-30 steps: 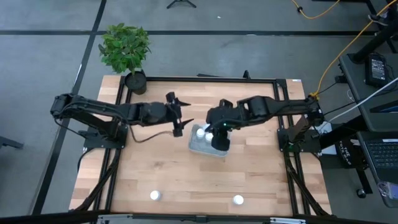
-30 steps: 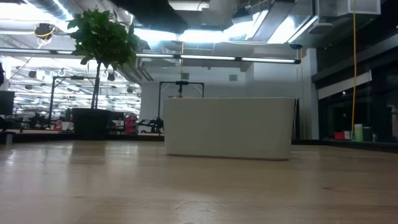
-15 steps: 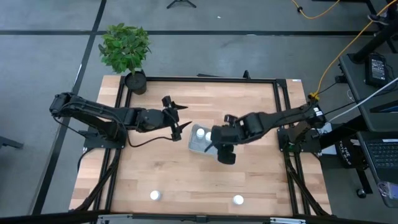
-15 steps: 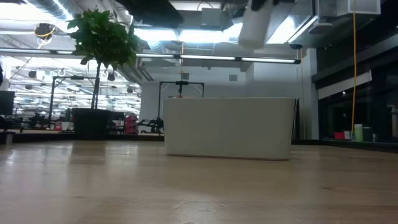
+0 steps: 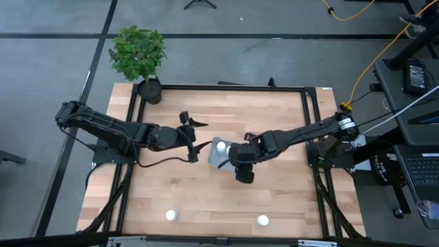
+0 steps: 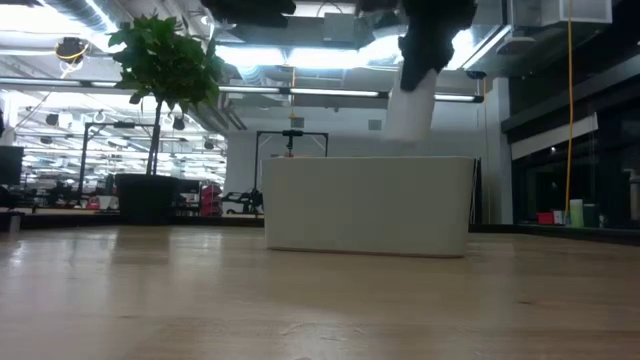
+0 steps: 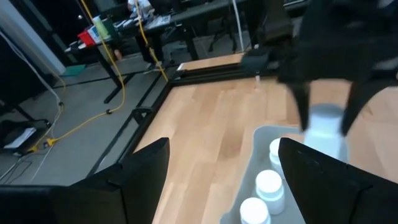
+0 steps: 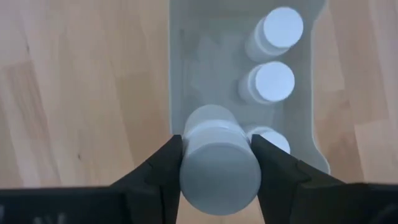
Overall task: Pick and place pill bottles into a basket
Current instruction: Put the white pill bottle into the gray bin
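- While my right gripper [image 8: 216, 163] hangs over the basket [image 8: 180, 56], its fingers are clamped on the sides of one pill bottle [image 8: 219, 159], cap facing the wrist camera, long axis upright.
- Key relation: the held bottle sits directly above the basket's interior, over the free side; three bottles [image 8: 268, 81] already stand in a row along the other wall, caps up. The nearest of them lies just beside the held one, partly hidden by a finger.
- The low view shows the held bottle [image 6: 410, 103] above the basket's rim [image 6: 366, 160], not yet inside.
- Judgement: the coming move is a straight descent, then release; the risk is nudging the neighbouring bottle.
- My left gripper [image 7: 217, 180] waits just beside the basket, fingers spread apart and empty.
- The right arm is the nearer one for this placement.
- Two bottles remain on the table's front edge [image 5: 171, 215] [image 5: 262, 220], well apart from the basket.
- Potted plant [image 5: 139, 56] stands at the far left corner, out of the way.
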`<state>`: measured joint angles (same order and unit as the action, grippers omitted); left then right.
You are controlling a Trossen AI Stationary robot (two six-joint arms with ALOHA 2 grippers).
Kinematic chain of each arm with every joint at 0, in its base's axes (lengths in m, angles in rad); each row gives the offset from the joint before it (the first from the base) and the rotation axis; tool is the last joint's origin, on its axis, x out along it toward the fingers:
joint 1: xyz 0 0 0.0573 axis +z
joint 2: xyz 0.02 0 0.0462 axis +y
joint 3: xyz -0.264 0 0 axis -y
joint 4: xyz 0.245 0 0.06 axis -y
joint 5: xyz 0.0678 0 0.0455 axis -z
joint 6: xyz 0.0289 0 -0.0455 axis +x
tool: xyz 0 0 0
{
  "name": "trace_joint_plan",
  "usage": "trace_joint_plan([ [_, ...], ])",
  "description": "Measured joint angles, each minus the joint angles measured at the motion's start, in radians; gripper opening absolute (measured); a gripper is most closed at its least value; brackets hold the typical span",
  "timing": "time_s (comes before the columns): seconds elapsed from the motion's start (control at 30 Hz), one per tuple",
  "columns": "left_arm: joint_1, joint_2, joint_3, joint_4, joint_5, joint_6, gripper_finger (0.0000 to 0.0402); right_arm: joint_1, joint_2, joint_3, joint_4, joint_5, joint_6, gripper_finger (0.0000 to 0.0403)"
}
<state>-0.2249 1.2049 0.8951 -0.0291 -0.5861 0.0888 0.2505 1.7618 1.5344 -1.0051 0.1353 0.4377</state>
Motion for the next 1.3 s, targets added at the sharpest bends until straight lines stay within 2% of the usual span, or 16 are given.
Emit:
trace_joint_plan([
  [0.63,-0.019,0.0,0.0,0.012,-0.021,0.002,0.0296,-0.013,-0.001,-0.174,0.116,-0.057,0.004,0.015],
  [1.3,-0.019,0.0,0.0,0.034,-0.021,0.003,0.0294,-0.064,-0.001,-0.251,0.187,-0.106,-0.001,0.015],
])
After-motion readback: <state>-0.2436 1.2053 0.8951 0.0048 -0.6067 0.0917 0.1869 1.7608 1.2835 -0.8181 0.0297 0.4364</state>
